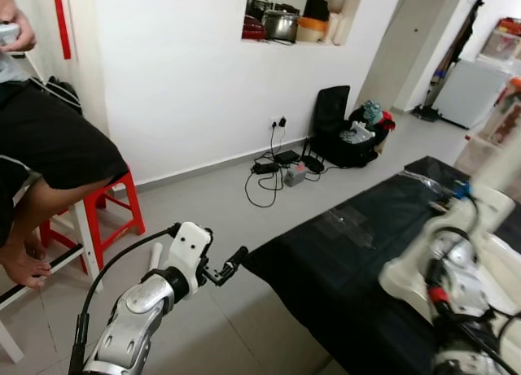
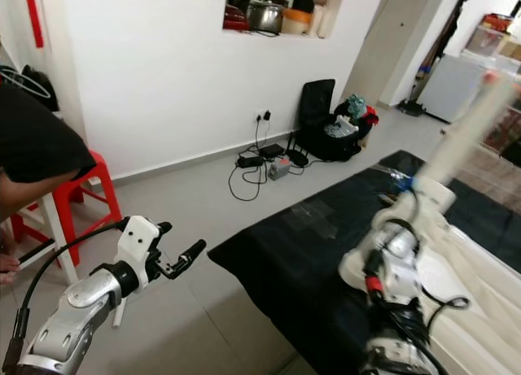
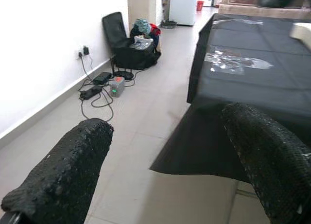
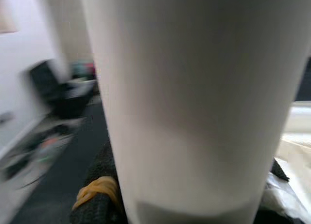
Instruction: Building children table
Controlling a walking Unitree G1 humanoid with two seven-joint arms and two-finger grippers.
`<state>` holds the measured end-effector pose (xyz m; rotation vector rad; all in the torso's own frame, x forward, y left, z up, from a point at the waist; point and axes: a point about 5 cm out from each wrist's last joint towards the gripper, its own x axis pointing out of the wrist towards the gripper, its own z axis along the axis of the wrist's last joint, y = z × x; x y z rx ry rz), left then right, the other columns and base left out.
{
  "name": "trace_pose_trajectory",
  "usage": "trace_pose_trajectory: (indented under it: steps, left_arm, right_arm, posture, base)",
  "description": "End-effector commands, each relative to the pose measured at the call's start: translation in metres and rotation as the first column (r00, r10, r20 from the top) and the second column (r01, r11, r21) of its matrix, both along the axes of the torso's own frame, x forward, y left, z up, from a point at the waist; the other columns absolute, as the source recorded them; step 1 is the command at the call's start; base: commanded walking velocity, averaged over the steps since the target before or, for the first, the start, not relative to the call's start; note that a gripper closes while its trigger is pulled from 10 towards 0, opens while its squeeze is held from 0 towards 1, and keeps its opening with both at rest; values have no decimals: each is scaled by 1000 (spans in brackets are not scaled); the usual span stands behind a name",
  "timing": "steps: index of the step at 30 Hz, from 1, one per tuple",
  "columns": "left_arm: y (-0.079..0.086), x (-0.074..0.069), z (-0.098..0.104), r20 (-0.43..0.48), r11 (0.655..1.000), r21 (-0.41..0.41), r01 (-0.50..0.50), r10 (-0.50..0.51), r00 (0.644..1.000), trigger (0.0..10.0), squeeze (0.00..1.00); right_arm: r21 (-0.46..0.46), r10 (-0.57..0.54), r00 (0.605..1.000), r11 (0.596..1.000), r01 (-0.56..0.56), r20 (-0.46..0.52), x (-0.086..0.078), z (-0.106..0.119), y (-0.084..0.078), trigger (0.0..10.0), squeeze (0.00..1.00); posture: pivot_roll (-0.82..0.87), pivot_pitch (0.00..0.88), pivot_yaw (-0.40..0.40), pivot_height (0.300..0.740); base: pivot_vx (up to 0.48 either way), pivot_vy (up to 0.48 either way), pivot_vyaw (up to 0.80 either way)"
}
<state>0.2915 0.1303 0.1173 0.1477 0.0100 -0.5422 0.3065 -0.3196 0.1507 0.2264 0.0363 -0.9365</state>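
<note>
- Containers first: I've got a steel pot [image 1: 281, 23] sitting in the wall hatch, can't see inside it. On the floor by the wall there's a black bag [image 1: 356, 139] with clothes or cloth bundled on top, just beside a folded black chair [image 1: 330, 111].
- My right gripper [image 2: 423, 188] is clamped on a white table leg [image 2: 468, 127]. It's blurry in both eye views.
- The leg's long axis runs up and away from the gripper, tilted toward my right, far end pointing at the ceiling. It's held above the black-covered table [image 1: 350, 245].
- In the right wrist view the leg [image 4: 194, 97] sits right between the black fingers [image 4: 95, 199].
- My left gripper [image 1: 224, 271] hangs over the floor near the table corner, fingers [image 3: 68, 175] spread apart, holding nothing.
- A person [image 1: 41, 147] sits on a white-legged stool [image 1: 114, 216] on my left.
</note>
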Motion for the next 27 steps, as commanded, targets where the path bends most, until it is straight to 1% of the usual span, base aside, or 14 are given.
trace_pose_trajectory:
  steps: [1,4,5,6,11,13,14,15,16,17,18,20,24,27]
  left_arm:
    - [-5,1,-3,-4,1000,18,15,-15,1000,10000,0]
    - [-5,1,-3,-3,1000,18,14,-14,1000,10000,0]
    - [-5,1,-3,-2,1000,18,13,-13,1000,10000,0]
    - [-4,1,-3,-2,1000,19,12,-12,1000,10000,0]
    - [-4,1,-2,-1,1000,19,10,-10,1000,10000,0]
    - [-4,1,-2,-1,1000,19,10,-10,1000,10000,0]
    - [-4,1,-2,-2,1000,18,11,-11,1000,10000,0]
    - [-4,1,-2,-2,1000,18,11,-11,1000,10000,0]
    - [-4,1,-2,-1,1000,16,13,-13,1000,10000,0]
    - [-4,1,-2,-1,1000,16,13,-13,1000,10000,0]
    - [-5,0,-2,1,1000,11,17,-17,1000,10000,0]
    - [-5,0,-2,1,1000,11,17,-17,1000,10000,0]
    - [-6,0,-2,2,1000,10,16,-16,1000,10000,0]
    - [-6,-1,-2,2,1000,11,13,-13,1000,10000,0]
  right_arm:
    - [107,-135,969,981,159,-206,-29,-52,-15,10000,0]
    - [118,-61,983,990,82,-173,-17,-50,-1,10000,0]
    - [140,22,995,990,-8,-101,-5,-44,13,10000,831]
    - [147,102,994,984,-97,-29,6,-36,27,10000,1000]
    - [130,385,910,905,-405,156,33,-11,64,10000,1000]
    - [105,538,809,814,-572,235,41,1,86,10000,898]
    - [24,727,612,638,-770,312,43,19,115,10000,0]
    - [24,727,612,638,-770,312,43,19,115,10000,0]
    - [-85,863,371,422,-903,344,37,34,141,10000,0]
    - [-85,863,371,422,-903,344,37,34,141,10000,0]
    - [-218,947,31,106,-970,320,21,50,171,10000,0]
    - [-218,947,31,106,-970,320,21,50,171,10000,0]
    - [-263,956,-112,-39,-964,272,16,55,182,10000,0]
    - [-263,964,-84,-16,-965,252,23,51,183,10000,0]
  posture:
    - [86,0,-142,740]
    - [87,0,-143,740]
    - [91,0,-147,740]
    - [92,0,-147,740]
    - [95,0,-149,740]
    - [90,0,-146,740]
    - [93,0,-149,740]
    - [93,0,-149,740]
    - [94,0,-150,740]
    - [94,0,-150,740]
    - [98,0,-155,740]
    - [98,0,-155,740]
    - [103,0,-161,740]
    - [108,0,-165,740]
  base:
    - [0,0,0]
    - [0,0,0]
    - [0,0,0]
    - [0,0,0]
    - [0,0,0]
    - [0,0,0]
    - [0,0,0]
    - [0,0,0]
    - [0,0,0]
    - [0,0,0]
    - [0,0,0]
    - [0,0,0]
    - [0,0,0]
    - [0,0,0]
